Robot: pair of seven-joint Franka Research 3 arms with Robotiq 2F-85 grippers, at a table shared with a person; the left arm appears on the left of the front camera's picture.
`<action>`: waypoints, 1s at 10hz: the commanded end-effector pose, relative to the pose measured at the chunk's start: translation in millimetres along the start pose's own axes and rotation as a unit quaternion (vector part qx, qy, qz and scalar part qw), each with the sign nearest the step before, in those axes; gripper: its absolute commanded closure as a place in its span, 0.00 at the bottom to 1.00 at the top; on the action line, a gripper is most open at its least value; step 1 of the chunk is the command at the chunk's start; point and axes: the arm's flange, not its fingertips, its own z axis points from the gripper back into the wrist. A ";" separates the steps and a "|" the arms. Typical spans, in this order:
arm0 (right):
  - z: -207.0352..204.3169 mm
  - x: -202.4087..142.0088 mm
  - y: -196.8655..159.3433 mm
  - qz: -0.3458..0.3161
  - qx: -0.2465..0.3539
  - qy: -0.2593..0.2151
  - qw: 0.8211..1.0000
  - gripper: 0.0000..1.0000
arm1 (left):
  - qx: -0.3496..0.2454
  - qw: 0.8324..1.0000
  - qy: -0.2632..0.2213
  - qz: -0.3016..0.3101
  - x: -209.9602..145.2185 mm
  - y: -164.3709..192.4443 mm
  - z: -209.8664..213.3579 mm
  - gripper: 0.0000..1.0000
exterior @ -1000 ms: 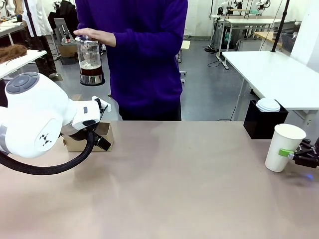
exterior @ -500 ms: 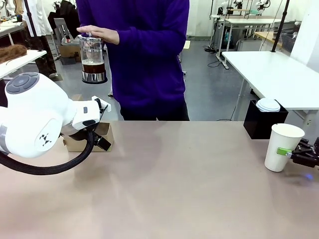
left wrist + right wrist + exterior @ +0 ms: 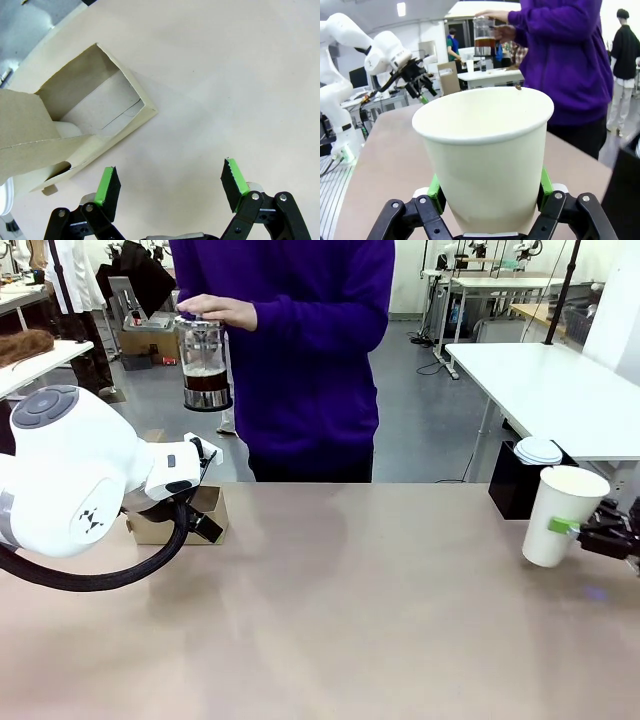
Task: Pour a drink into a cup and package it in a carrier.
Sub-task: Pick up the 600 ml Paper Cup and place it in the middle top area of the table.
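Note:
A person behind the table holds the glass jar [image 3: 207,365] of dark drink [image 3: 207,377] by its lid, up in the air left of the middle; the jar [image 3: 484,37] also shows in the right wrist view. The white paper cup [image 3: 560,515] is lidless, a little off the table at the right edge and leaning slightly. My right gripper [image 3: 490,195] is shut on the cup [image 3: 487,155] low on its sides. The brown cardboard carrier [image 3: 85,125] lies at the table's left, partly behind my left arm [image 3: 70,475]. My left gripper [image 3: 170,185] hangs open above the bare table beside it.
A black box [image 3: 525,490] with a stack of white lids [image 3: 538,451] on top stands at the far right, just behind the cup. The person's purple torso [image 3: 300,360] fills the far side's middle. Other tables stand behind.
The person has carried the jar to the right. My right gripper has lifted the cup off the table and shifted it slightly left, tilting it. The left arm has not moved.

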 end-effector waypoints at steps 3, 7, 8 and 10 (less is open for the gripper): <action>-126.8 35.9 11.2 -0.005 -0.019 0.023 1.000 0.20 | 0.000 1.000 0.000 0.000 -0.3 0.2 0.2 0.00; -208.9 16.7 -14.9 -0.012 -0.040 0.001 0.999 0.20 | 0.000 1.000 0.000 0.000 -0.3 0.2 0.2 0.00; -221.4 10.9 -22.4 -0.018 -0.041 0.001 0.999 0.20 | 0.000 1.000 0.000 0.000 -0.3 0.2 0.2 0.00; -236.8 1.3 -38.6 -0.013 -0.049 0.008 0.999 0.20 | 0.000 1.000 0.000 0.000 -0.3 0.2 0.2 0.00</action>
